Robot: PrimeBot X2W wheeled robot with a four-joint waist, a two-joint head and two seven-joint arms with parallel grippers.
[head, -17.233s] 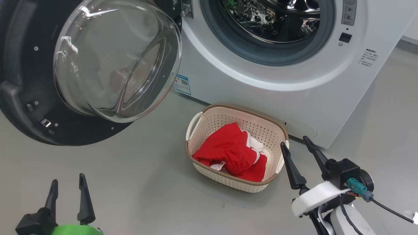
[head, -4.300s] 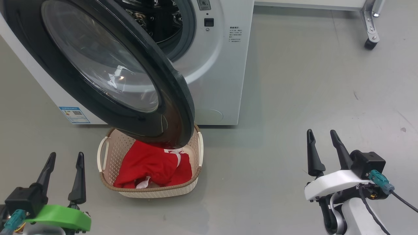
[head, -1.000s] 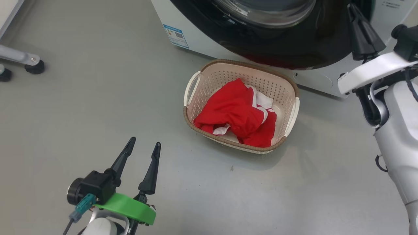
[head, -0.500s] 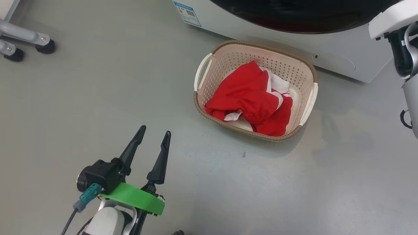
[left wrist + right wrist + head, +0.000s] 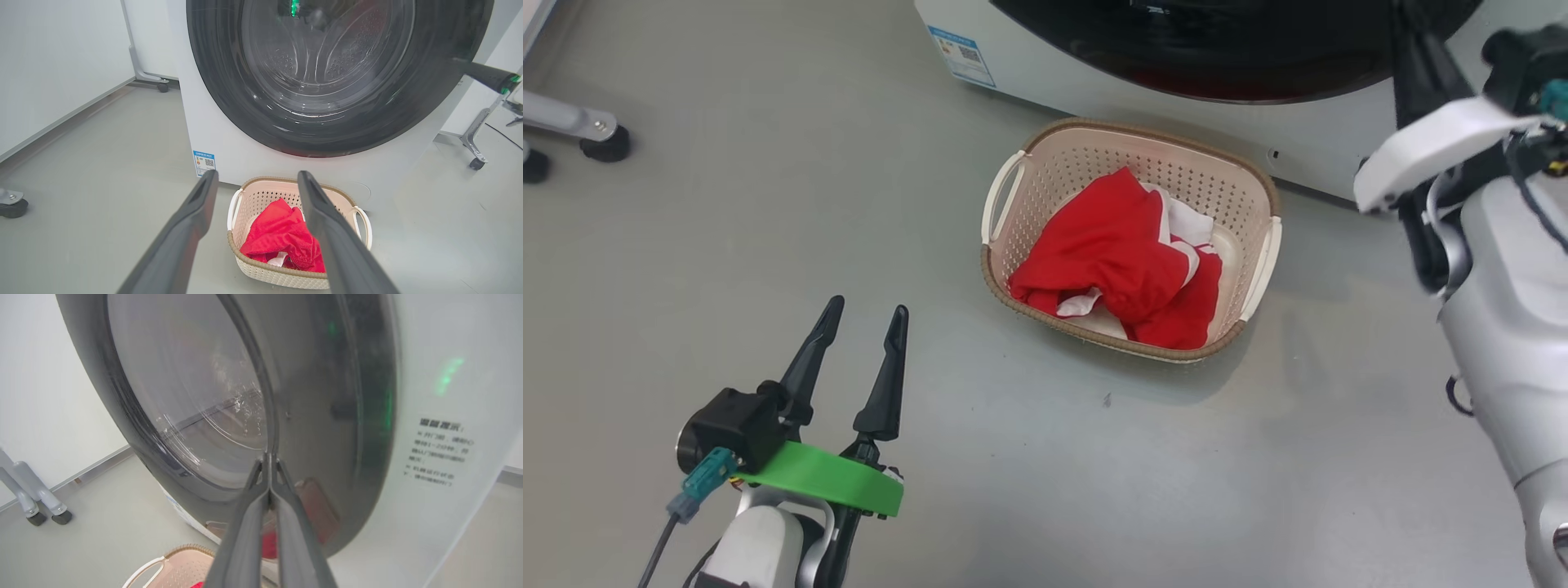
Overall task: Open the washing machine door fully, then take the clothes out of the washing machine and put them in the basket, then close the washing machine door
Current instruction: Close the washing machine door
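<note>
Two steps look done: clothes (image 5: 1111, 253) lie in the basket (image 5: 1078, 167) mid-frame; my right gripper (image 5: 267, 457), pinched together, meets the nearly shut washing machine door (image 5: 318, 375); left gripper (image 5: 867, 307) gapes, lower left

1. Bright, even light from above gives the floor (image 5: 1094, 490) a dull sheen and lays a soft shadow along the basket (image 5: 1078, 167)'s near and right sides.
2. The head view is sharp, except the right arm (image 5: 1503, 269), which is smeared by motion.
3. The door (image 5: 214, 81)'s glossy black ring is blurred in the right wrist view (a red reflection sits at its lower edge).
4. The right wrist view is the softest: a green glow smudges the washing machine (image 5: 449, 396)'s front, and the printed text there is soft but partly readable.
</note>
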